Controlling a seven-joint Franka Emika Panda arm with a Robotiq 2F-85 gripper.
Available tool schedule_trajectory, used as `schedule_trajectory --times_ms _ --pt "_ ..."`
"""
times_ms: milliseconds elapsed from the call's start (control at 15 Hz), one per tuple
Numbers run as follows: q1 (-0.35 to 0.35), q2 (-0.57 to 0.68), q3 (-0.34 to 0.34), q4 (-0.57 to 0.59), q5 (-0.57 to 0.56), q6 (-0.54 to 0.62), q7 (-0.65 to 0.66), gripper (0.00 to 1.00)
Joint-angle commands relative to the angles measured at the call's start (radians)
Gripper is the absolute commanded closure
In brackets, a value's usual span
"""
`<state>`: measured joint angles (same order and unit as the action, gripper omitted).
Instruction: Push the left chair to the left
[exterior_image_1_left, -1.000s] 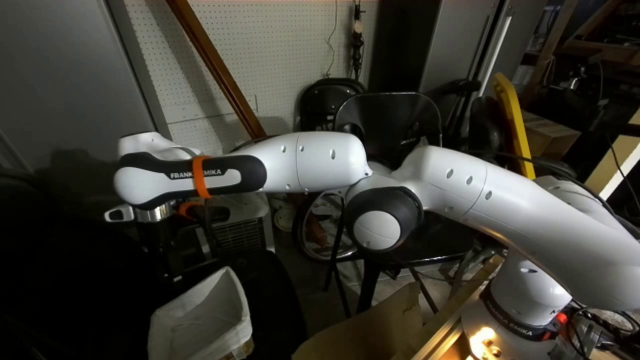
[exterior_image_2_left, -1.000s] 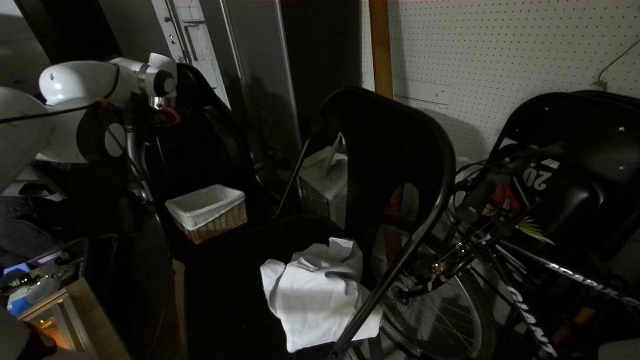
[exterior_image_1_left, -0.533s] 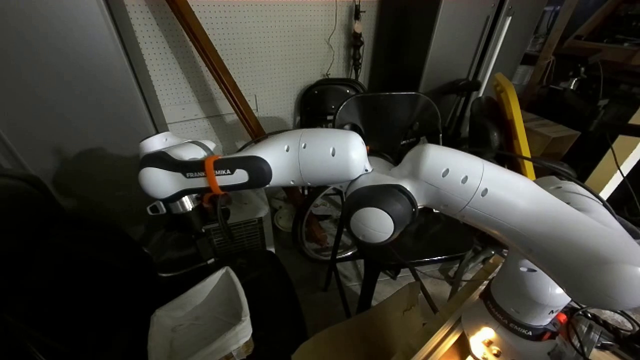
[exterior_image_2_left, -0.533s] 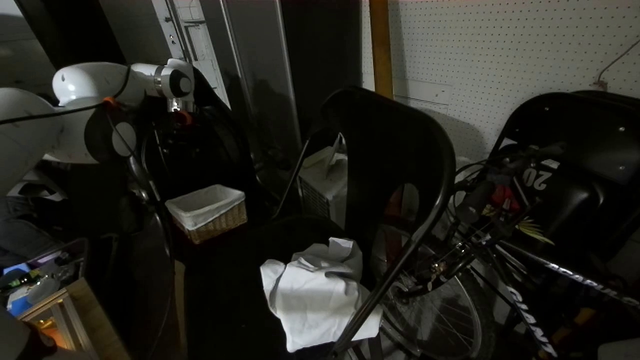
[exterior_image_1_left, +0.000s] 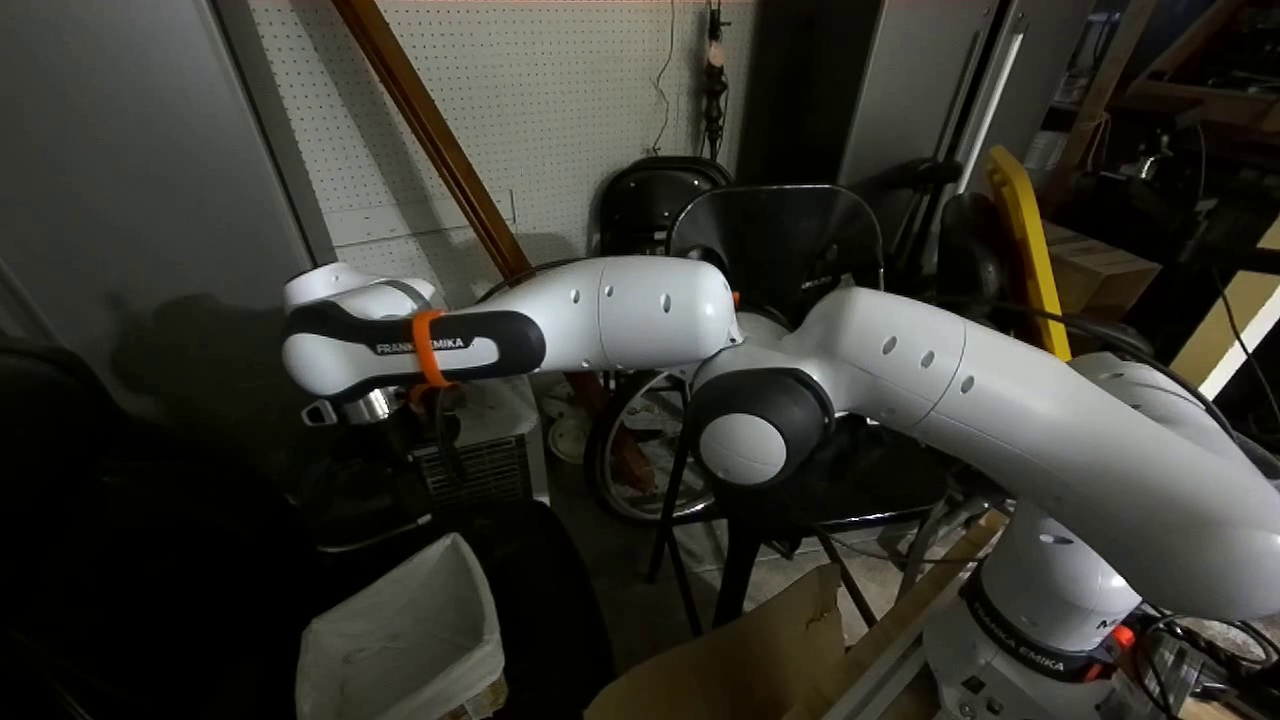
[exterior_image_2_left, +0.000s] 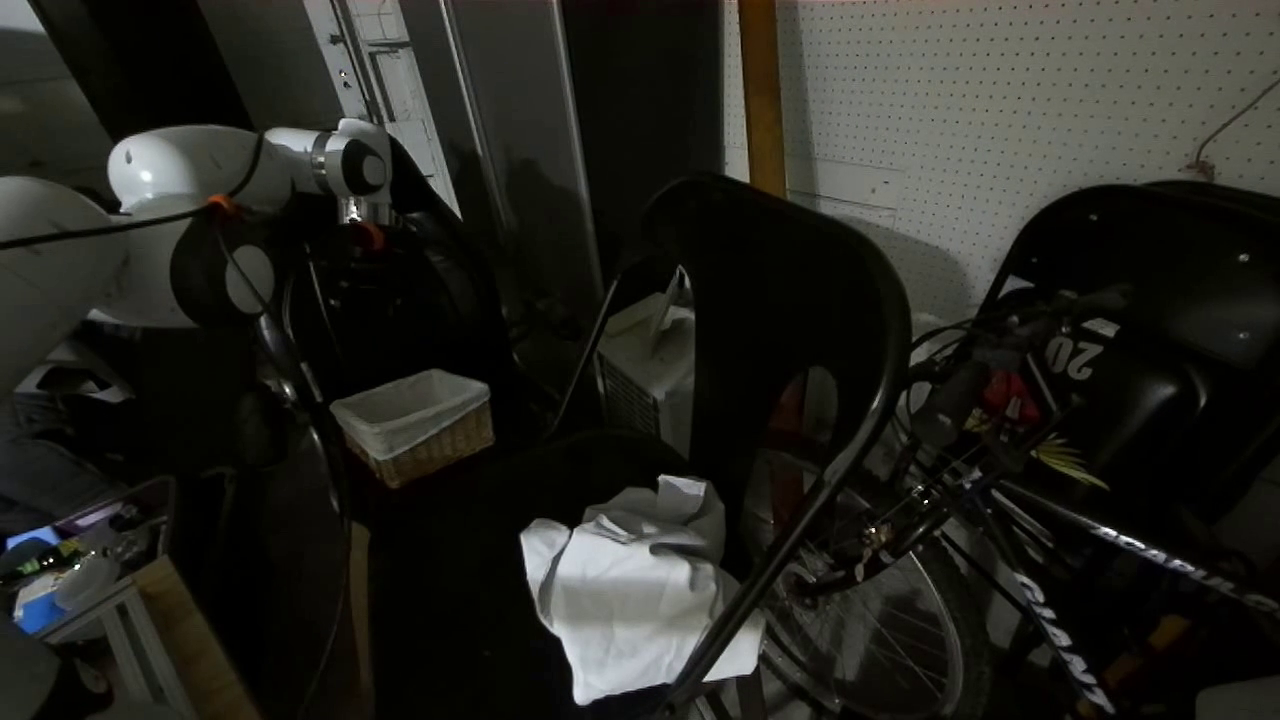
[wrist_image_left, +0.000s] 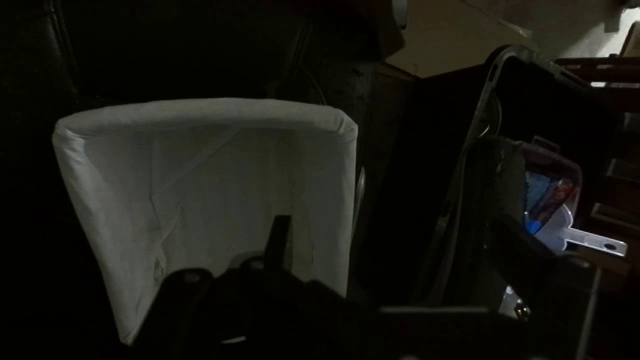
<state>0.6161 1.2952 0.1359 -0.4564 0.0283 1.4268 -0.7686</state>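
Note:
The left chair is a large black padded office chair; its dark back (exterior_image_1_left: 150, 530) fills the left of an exterior view, and its back (exterior_image_2_left: 445, 255) also shows in an exterior view. Its seamed padding (wrist_image_left: 185, 55) lies at the top left of the wrist view. A white-lined wicker basket (exterior_image_1_left: 400, 640) sits on its seat (exterior_image_1_left: 550, 580). My gripper (wrist_image_left: 389, 220) is open, its two dark fingers wide apart with nothing between them. In an exterior view it hangs, dark, above the seat (exterior_image_1_left: 405, 470). Whether it touches the chair is too dark to tell.
A black metal chair (exterior_image_2_left: 790, 290) with a white cloth (exterior_image_2_left: 640, 590) stands beside the office chair. A bicycle (exterior_image_2_left: 900, 620) and folding chairs (exterior_image_2_left: 1160, 270) are behind. A grey heater-like box (exterior_image_1_left: 480, 450) stands past the gripper. Cardboard (exterior_image_1_left: 740, 650) lies near the base.
The arm and gripper have moved to the right in both exterior views, mostly in the first half second. The chair and basket have not visibly moved. The warm light by the base is off.

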Motion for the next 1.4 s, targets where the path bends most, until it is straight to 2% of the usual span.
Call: schedule_trajectory --times_ms 0,333,933,1000,1333 --pt "-0.01 0.001 -0.023 0.015 -0.046 0.011 0.153 0.0" --pt "-0.062 -0.013 -0.065 0.008 -0.092 -0.003 0.326 0.0" --pt "-0.209 -0.039 -0.077 0.01 -0.069 0.04 0.653 0.0" --pt "-0.203 -0.036 -0.066 -0.004 -0.079 0.03 0.574 0.0" --pt "-0.216 -0.042 -0.068 -0.004 -0.076 0.038 0.628 0.0"
